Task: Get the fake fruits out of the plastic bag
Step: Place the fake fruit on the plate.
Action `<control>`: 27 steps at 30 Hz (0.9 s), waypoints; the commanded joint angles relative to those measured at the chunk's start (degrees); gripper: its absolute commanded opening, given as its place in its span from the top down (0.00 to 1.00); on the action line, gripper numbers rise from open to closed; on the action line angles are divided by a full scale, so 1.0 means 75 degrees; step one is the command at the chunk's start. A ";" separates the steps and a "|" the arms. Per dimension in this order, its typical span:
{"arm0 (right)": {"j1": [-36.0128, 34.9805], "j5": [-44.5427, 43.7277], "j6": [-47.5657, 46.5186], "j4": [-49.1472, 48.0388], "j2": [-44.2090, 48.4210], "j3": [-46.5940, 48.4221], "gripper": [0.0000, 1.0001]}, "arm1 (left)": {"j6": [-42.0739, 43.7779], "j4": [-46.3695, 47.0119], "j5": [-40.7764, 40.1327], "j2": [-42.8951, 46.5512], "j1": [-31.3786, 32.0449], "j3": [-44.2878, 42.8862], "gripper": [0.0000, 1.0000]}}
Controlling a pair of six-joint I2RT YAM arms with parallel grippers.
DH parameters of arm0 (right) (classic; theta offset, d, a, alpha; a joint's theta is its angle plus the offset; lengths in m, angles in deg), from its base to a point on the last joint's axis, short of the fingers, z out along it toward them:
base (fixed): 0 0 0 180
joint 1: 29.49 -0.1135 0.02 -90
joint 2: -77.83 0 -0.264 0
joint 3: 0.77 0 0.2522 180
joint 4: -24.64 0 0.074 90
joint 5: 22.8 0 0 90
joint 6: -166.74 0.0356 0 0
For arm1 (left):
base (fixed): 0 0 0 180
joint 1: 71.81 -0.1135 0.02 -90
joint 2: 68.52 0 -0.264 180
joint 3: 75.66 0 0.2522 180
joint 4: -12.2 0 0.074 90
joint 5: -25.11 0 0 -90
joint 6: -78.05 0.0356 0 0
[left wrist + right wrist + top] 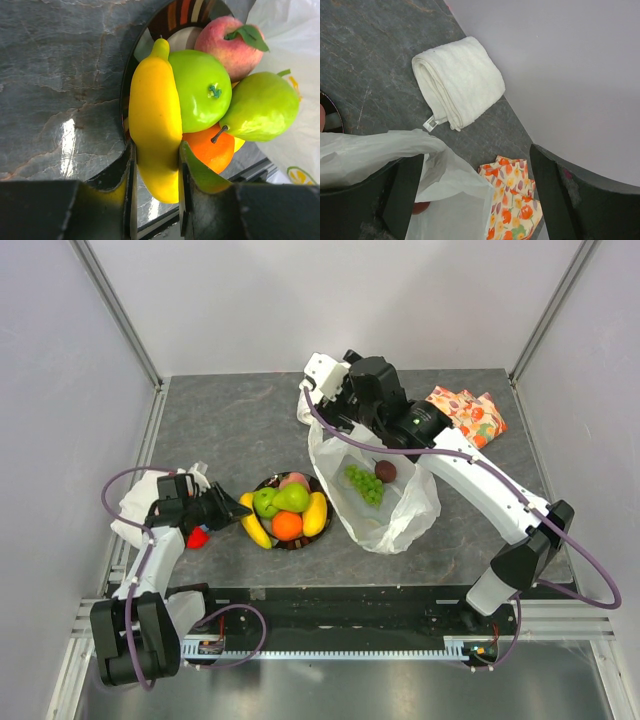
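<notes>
1. Top: grapes [365,484] and a dark fruit [386,471] lie in the bag [405,520], right of the plate [292,544].
2. Left wrist: left hand [156,150] pinches a banana [152,100] on the plate, apparently placing it.
3. Right wrist: right hand [472,155] gapes empty astride the bag's rim, perhaps to hold it open.

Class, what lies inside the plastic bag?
Green grapes and a dark red fruit show inside the bag. Anything under its crumpled folds is hidden.
</notes>
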 commanded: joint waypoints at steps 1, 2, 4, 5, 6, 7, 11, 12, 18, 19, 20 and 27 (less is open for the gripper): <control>-0.0018 -0.0206 0.0156 0.0062 -0.0070 0.0267 0.06 | 0.1128 0.0415 0.0485 -0.0057 0.0010 -0.0267 0.98; -0.0017 -0.0218 0.0168 0.0062 -0.0070 0.0255 0.05 | 0.1151 0.0462 0.0497 -0.0069 0.0021 -0.0244 0.98; -0.0029 -0.0218 0.0191 0.0062 -0.0093 0.0220 0.06 | 0.1105 0.0579 0.0474 -0.0116 0.0010 -0.0173 0.98; -0.0029 -0.0218 0.0191 0.0085 -0.0082 0.0208 0.05 | 0.1047 0.0591 0.0474 -0.0185 0.0010 -0.0173 0.98; -0.0029 -0.0206 0.0203 0.0097 -0.0117 0.0220 0.05 | 0.0977 0.0615 0.0381 -0.0232 0.0010 -0.0173 0.98; -0.0029 -0.0218 0.0191 0.0097 -0.0117 0.0232 0.05 | 0.0895 0.0650 0.0334 -0.0291 0.0010 -0.0173 0.97; -0.0029 -0.0206 0.0144 0.0120 -0.0141 0.0244 0.05 | 0.0181 0.0556 0.0251 -0.0619 0.0010 -0.0161 0.94; -0.0029 -0.0218 0.0144 0.0132 -0.0152 0.0243 0.05 | 0.0086 0.0591 0.0240 -0.0678 0.0010 -0.0127 0.94; -0.0029 -0.0218 0.0133 0.0191 -0.0152 0.0220 0.05 | -0.0360 0.0838 0.0357 -0.0760 -0.0014 0.0014 0.88; -0.0029 -0.0218 0.0133 0.0191 -0.0141 0.0220 0.05 | -0.0360 0.0849 0.0334 -0.0784 -0.0002 0.0014 0.81; -0.0029 -0.0206 0.0133 0.0225 -0.0140 0.0208 0.05 | -0.0325 0.0768 0.0287 -0.0795 0.0010 0.0003 0.76; -0.0029 -0.0159 0.0133 0.0261 -0.0164 0.0243 0.05 | -0.0208 0.0335 -0.0287 -0.0889 0.0010 -0.0114 0.45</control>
